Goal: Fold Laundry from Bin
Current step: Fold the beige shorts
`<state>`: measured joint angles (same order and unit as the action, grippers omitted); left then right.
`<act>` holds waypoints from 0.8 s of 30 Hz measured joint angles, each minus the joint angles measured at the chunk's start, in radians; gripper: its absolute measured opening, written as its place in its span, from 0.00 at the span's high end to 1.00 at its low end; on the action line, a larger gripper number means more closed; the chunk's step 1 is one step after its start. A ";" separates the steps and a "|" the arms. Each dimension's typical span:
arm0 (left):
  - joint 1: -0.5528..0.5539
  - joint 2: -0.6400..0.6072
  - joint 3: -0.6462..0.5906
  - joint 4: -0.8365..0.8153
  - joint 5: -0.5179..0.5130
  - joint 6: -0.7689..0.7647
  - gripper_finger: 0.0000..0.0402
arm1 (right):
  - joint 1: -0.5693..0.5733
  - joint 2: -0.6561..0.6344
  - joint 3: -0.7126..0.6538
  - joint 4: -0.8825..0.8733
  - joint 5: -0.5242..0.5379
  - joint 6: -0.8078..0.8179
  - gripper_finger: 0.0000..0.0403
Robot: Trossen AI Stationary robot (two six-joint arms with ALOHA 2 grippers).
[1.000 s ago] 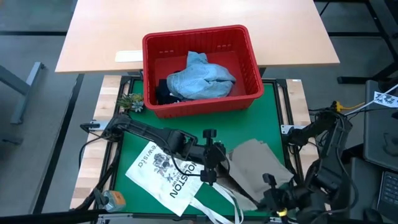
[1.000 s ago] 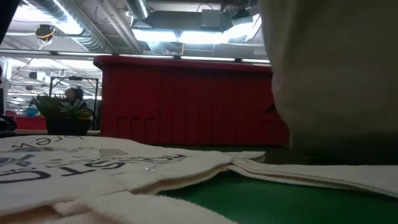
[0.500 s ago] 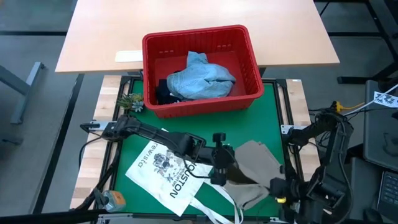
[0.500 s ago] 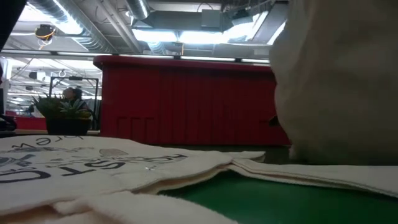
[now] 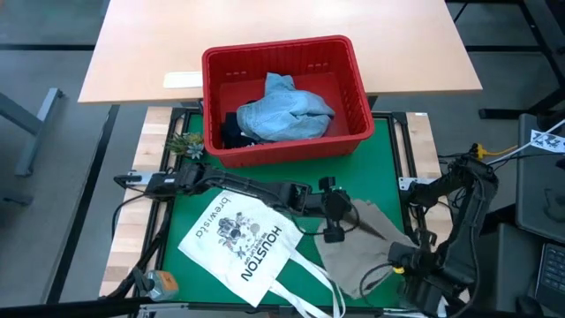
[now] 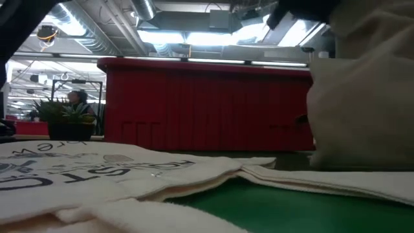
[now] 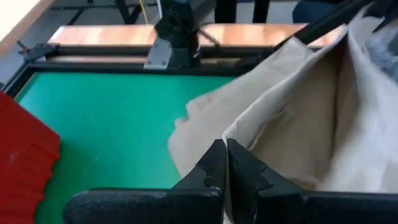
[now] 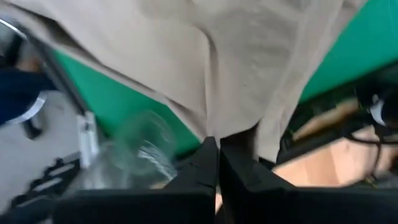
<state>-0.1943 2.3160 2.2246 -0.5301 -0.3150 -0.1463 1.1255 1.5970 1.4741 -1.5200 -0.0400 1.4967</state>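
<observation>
Shifted rightward, left jaws (image 5: 334, 215) clench the beige cloth (image 5: 357, 252); right jaws (image 5: 399, 262), apparently clenched on its opposite edge, stretch it between them.

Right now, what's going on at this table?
Both arms are handling a beige cloth over the green mat. The left gripper is shut on one edge and the right gripper on the near corner, holding it partly lifted. Light blue jeans and a dark garment lie in the red bin. A white tote bag lies flat beside the cloth.
</observation>
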 joint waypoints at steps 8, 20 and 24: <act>0.052 0.088 0.000 0.143 0.032 0.000 1.00 | 0.000 0.000 -0.158 -0.001 -0.102 -0.001 0.99; 0.120 0.152 0.000 0.191 0.053 0.000 1.00 | 0.000 0.000 -0.268 -0.051 -0.108 -0.013 0.99; 0.138 0.152 0.000 0.196 0.055 0.000 0.97 | 0.000 0.000 -0.293 -0.051 -0.109 -0.013 0.99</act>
<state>-0.0562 2.4676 2.2244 -0.3344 -0.2598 -0.1465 1.1255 1.5970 1.1809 -1.5708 -0.1485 1.4834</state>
